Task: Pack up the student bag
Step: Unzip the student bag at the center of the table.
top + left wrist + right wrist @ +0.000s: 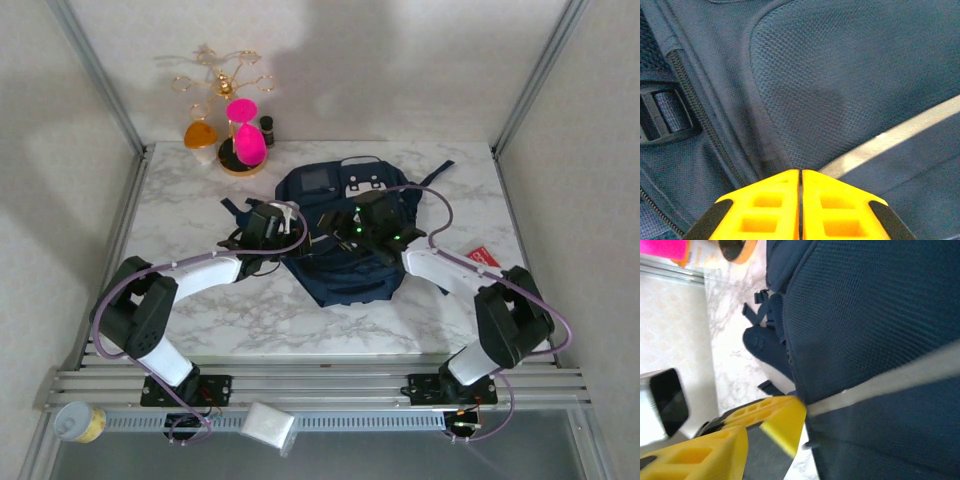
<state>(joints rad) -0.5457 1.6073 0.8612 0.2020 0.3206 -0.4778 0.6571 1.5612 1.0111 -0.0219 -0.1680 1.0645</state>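
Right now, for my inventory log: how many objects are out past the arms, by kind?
Navy fabric backpack: 1
Pink hourglass and orange hourglass: 2
Gold wire ornament: 1
Small dark bottle: 1
Flat red packet: 1
Total: 6

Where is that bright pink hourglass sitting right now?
In the top view, the pink hourglass stands at the far edge of the table, left of centre, between an orange ornament and a small dark bottle, beyond the top-left corner of the student bag.
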